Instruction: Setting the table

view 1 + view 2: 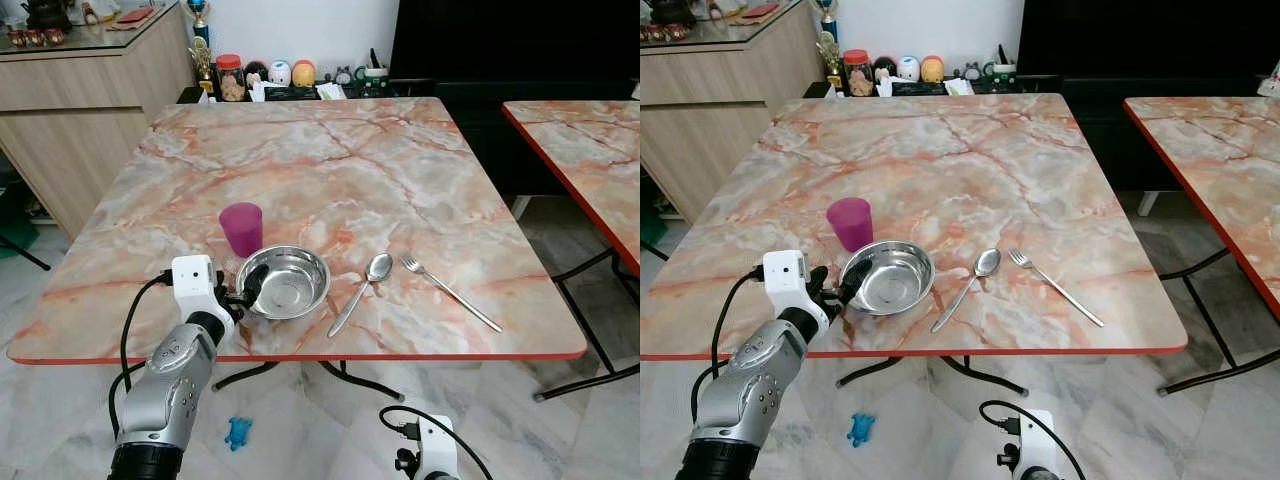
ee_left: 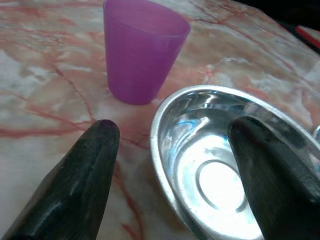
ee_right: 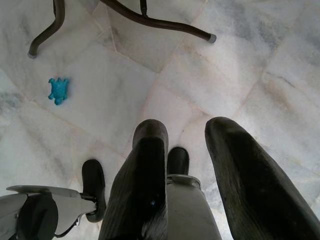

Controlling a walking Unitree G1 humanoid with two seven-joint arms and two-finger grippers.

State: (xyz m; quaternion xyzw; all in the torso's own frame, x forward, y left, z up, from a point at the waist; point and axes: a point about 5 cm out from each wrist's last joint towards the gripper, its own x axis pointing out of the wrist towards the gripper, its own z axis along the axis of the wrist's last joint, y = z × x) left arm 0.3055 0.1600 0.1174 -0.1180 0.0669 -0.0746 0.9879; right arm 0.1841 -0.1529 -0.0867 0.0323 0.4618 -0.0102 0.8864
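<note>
Steel bowl (image 1: 286, 282) sits near your table's (image 1: 480, 180) front edge, its rim straddled by the spread left gripper (image 1: 248, 290), ready to nudge. Beyond stands the purple cup (image 1: 242, 228); right gripper (image 3: 187, 165) hangs parted, idle.

Evenly and brightly lit from overhead, with soft daylight tone and no harsh shadows. Sharp across both head views, free of motion blur. Faint sheen on the marble table (image 1: 330, 170) top; bright specular glare inside the steel bowl (image 2: 220, 185), especially at its flat centre. Soft, short shadows under the purple cup (image 1: 241, 228) and along the spoon (image 1: 362, 290). Close-up wrist views slightly soft: black fingers (image 2: 85, 180) out of focus at the near edge, floor tiles (image 3: 240, 75) crisp and pale. Dark, underexposed screen (image 1: 510, 40) behind.
</note>
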